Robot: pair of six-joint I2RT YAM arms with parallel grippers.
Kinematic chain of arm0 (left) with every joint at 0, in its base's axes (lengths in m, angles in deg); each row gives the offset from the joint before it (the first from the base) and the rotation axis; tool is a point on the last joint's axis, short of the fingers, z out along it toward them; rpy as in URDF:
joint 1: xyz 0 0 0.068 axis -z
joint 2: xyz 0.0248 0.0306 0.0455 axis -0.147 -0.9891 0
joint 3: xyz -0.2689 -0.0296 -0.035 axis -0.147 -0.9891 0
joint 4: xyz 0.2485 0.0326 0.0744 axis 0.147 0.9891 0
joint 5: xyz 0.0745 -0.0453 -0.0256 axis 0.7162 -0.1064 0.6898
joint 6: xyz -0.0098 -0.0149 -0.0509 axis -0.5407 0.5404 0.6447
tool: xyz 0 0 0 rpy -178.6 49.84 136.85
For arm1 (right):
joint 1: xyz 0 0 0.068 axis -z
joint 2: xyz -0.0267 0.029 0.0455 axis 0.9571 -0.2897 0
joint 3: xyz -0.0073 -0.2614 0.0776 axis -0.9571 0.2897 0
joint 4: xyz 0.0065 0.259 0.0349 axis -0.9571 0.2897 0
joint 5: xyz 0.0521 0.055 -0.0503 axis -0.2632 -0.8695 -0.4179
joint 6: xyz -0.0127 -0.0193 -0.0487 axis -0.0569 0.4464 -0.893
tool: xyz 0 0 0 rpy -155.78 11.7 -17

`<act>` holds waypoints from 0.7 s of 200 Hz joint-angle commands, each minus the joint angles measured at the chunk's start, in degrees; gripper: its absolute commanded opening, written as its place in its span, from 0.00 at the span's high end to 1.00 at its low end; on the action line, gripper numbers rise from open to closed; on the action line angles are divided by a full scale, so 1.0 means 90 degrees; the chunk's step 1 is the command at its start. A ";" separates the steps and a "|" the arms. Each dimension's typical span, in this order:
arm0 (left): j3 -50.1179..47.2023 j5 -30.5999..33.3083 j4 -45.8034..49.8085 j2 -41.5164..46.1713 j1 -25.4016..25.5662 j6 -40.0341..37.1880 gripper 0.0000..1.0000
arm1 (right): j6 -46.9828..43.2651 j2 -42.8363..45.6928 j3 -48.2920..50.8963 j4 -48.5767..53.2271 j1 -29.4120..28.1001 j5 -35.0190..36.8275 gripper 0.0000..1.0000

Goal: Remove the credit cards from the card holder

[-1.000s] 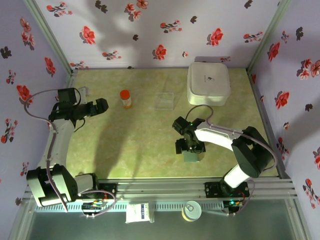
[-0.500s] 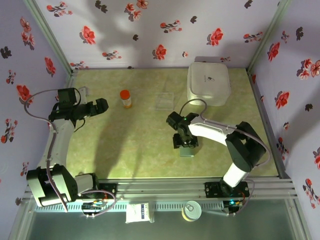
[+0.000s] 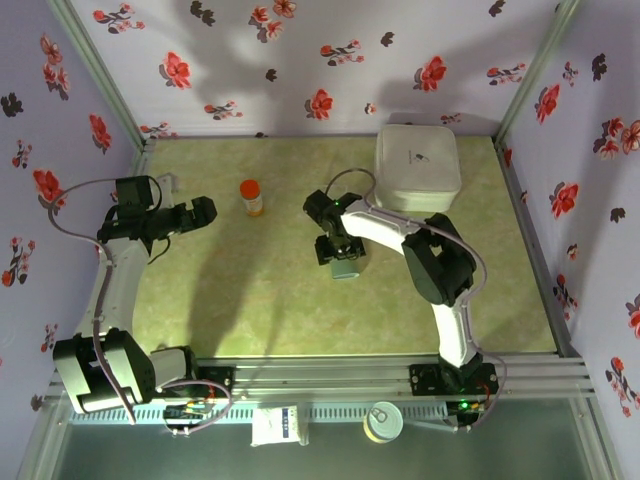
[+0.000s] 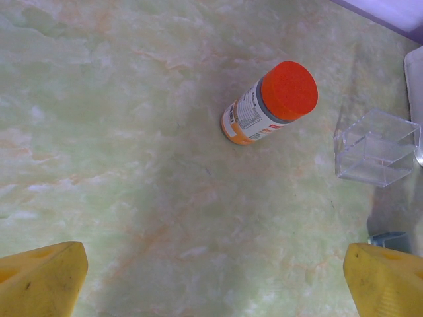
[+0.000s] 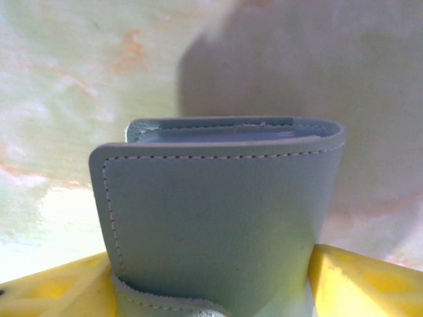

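Observation:
The card holder (image 5: pixel 218 224), a grey-blue stitched wallet folded shut, stands between the yellow fingers (image 5: pixel 360 281) of my right gripper (image 5: pixel 211 287), which is shut on it. From above, the holder (image 3: pixel 346 268) hangs under my right gripper (image 3: pixel 338 250) over the middle of the table. The credit cards are hidden inside the folded holder. My left gripper (image 3: pixel 203 212) hovers open at the left side with nothing between its yellow fingers (image 4: pixel 41 281), well apart from the holder.
An orange-capped pill bottle (image 3: pixel 252 197) (image 4: pixel 268 104) stands at the back left of centre. A clear square plastic piece (image 4: pixel 377 148) lies to its right. The white square box (image 3: pixel 417 167) sits at the back right. Flowered walls close in three sides.
My right gripper has carried the card holder from the near right towards the back left, to the table's middle. The left arm has not moved.

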 commanded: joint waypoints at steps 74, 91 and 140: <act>-0.0035 -0.0111 -0.0004 0.0015 -0.0053 -0.0024 0.00 | -0.0492 -0.0543 -0.0992 0.0298 0.0496 -0.0421 0.09; -0.0045 -0.0108 -0.0002 0.0028 -0.0053 -0.0023 0.00 | -0.0508 -0.0762 -0.1213 0.0400 0.0506 -0.0559 0.09; -0.0045 -0.0110 -0.0005 0.0046 -0.0058 -0.0028 0.00 | -0.0478 -0.0971 -0.1486 0.0375 0.0330 -0.0841 0.09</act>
